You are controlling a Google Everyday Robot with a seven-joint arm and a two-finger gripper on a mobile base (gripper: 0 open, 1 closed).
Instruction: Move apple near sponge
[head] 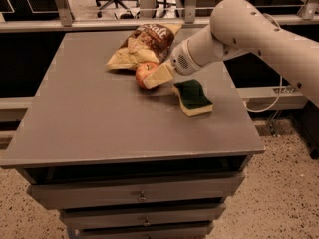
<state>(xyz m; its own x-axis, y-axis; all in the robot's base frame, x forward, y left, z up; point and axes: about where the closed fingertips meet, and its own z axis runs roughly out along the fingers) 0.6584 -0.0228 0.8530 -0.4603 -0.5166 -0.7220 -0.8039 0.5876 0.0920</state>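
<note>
The red apple with a yellowish patch sits on the grey table, just in front of the chip bag. My gripper is right at the apple's right side, its pale tip covering part of the apple; the white arm reaches in from the right. The sponge, dark green over pale yellow, lies flat on the table a short gap to the right of the apple and gripper, slightly nearer the front.
A brown-and-tan chip bag lies behind the apple, touching or nearly touching it. The table's right edge is close to the sponge. Drawers sit below the tabletop. A railing and an office chair stand behind.
</note>
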